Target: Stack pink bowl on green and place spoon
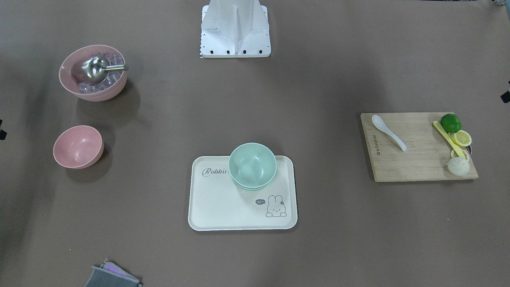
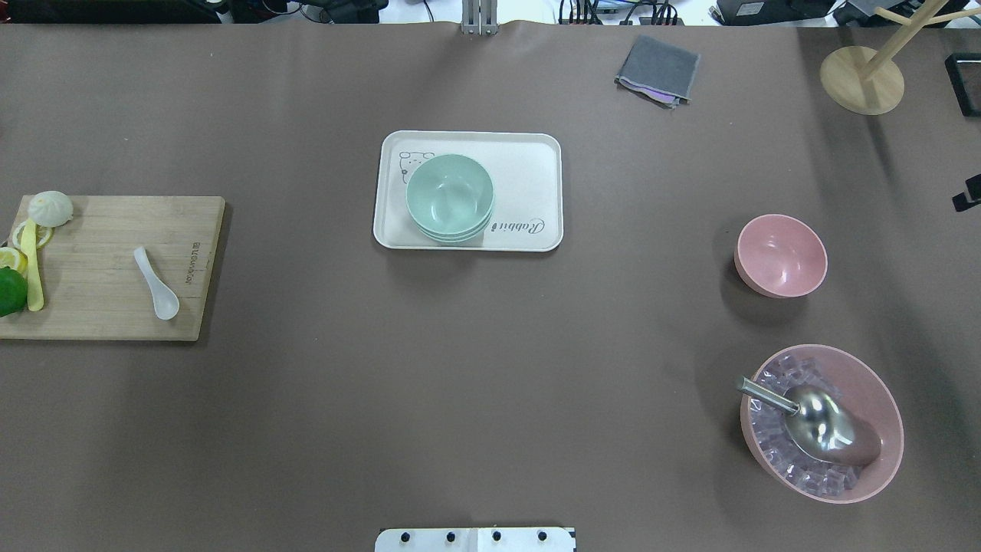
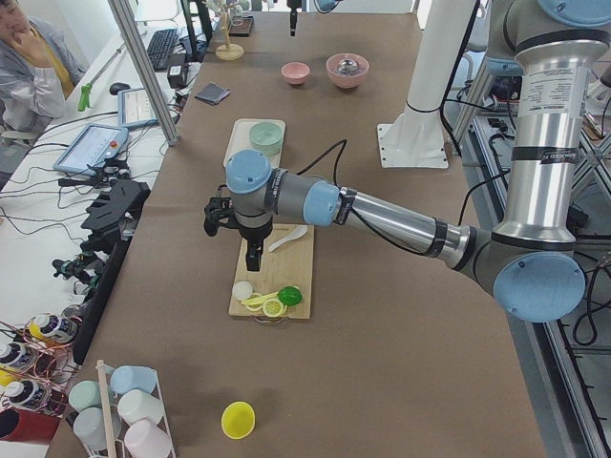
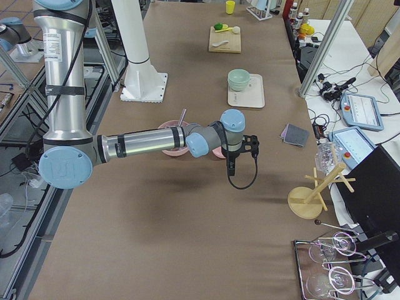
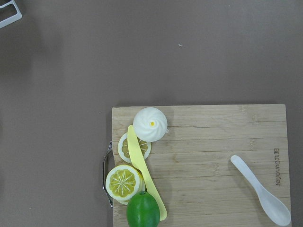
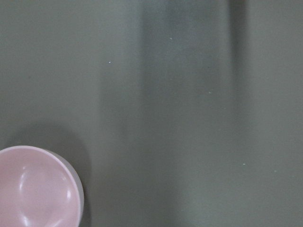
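Observation:
The small pink bowl [image 1: 78,146] stands empty on the brown table, also in the overhead view [image 2: 781,255] and at the lower left of the right wrist view [image 6: 38,187]. Stacked green bowls [image 1: 252,165] sit on the white rabbit tray [image 1: 223,207]. The white spoon [image 1: 388,132] lies on the wooden cutting board [image 1: 418,163], and shows in the left wrist view [image 5: 262,191]. My left gripper [image 3: 253,258] hangs above the board. My right gripper [image 4: 232,165] hangs near the pink bowl. I cannot tell whether either is open or shut.
A large pink bowl [image 1: 93,71] with ice cubes and a metal scoop stands beside the small one. A lime [image 1: 450,122], lemon slices, a yellow knife and a bun lie on the board's end. A grey cloth [image 2: 657,69] and a wooden stand [image 2: 862,77] are at the far edge.

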You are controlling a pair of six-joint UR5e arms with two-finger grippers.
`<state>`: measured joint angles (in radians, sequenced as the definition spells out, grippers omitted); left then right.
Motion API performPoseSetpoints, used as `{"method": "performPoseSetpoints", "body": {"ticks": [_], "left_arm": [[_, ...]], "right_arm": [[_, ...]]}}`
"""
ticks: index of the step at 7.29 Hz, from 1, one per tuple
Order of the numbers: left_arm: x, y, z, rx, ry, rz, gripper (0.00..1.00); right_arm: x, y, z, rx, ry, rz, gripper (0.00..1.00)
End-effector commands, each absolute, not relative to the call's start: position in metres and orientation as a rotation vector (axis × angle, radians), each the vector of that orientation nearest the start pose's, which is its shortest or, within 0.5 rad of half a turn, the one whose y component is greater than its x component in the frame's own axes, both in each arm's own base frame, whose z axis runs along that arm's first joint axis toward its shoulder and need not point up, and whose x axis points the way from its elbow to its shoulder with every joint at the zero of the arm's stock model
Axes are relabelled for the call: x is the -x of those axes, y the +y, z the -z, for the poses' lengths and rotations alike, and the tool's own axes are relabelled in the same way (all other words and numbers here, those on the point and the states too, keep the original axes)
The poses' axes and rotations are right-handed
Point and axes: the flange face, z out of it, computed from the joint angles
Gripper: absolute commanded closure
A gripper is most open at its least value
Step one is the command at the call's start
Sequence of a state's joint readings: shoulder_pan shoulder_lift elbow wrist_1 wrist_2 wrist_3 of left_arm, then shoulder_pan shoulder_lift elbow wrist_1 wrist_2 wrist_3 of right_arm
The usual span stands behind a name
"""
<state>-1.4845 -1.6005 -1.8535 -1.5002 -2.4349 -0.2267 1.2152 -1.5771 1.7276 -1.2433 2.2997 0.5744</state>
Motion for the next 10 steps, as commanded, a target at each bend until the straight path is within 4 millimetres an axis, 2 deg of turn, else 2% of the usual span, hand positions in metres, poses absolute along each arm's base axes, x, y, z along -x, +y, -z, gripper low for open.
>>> {"method": "performPoseSetpoints", "body": {"ticks": [1, 2, 3, 5, 6, 7, 9, 10], "left_arm": [[0.014, -0.5, -0.504, -0.089, 0.888, 0.033, 0.02], [0.014, -0.5, -0.5, -0.096, 0.889, 0.03, 0.02], [0.014, -0.499, -0.496, -0.104, 0.89, 0.026, 0.02], [0.014, -0.498, -0.49, -0.106, 0.892, 0.04, 0.02], [0.014, -0.498, -0.49, -0.106, 0.891, 0.041, 0.02], [0.014, -0.497, -0.485, -0.112, 0.893, 0.04, 0.02], [0.014, -0.493, -0.475, -0.115, 0.898, 0.063, 0.02], [0.014, -0.493, -0.477, -0.11, 0.897, 0.066, 0.02]], "right_arm": [[0.159, -0.493, -0.537, -0.061, -0.865, -0.073, 0.0], [0.173, -0.495, -0.534, -0.059, -0.854, -0.071, 0.0], [0.193, -0.505, -0.532, -0.047, -0.84, -0.094, 0.0], [0.209, -0.505, -0.535, -0.026, -0.835, -0.086, 0.01], [0.222, -0.506, -0.534, -0.016, -0.836, -0.077, 0.01], [0.237, -0.506, -0.541, 0.006, -0.827, -0.059, 0.05], [0.251, -0.502, -0.55, 0.028, -0.816, -0.043, 0.33], [0.252, -0.502, -0.553, 0.037, -0.816, -0.046, 0.84]]}}
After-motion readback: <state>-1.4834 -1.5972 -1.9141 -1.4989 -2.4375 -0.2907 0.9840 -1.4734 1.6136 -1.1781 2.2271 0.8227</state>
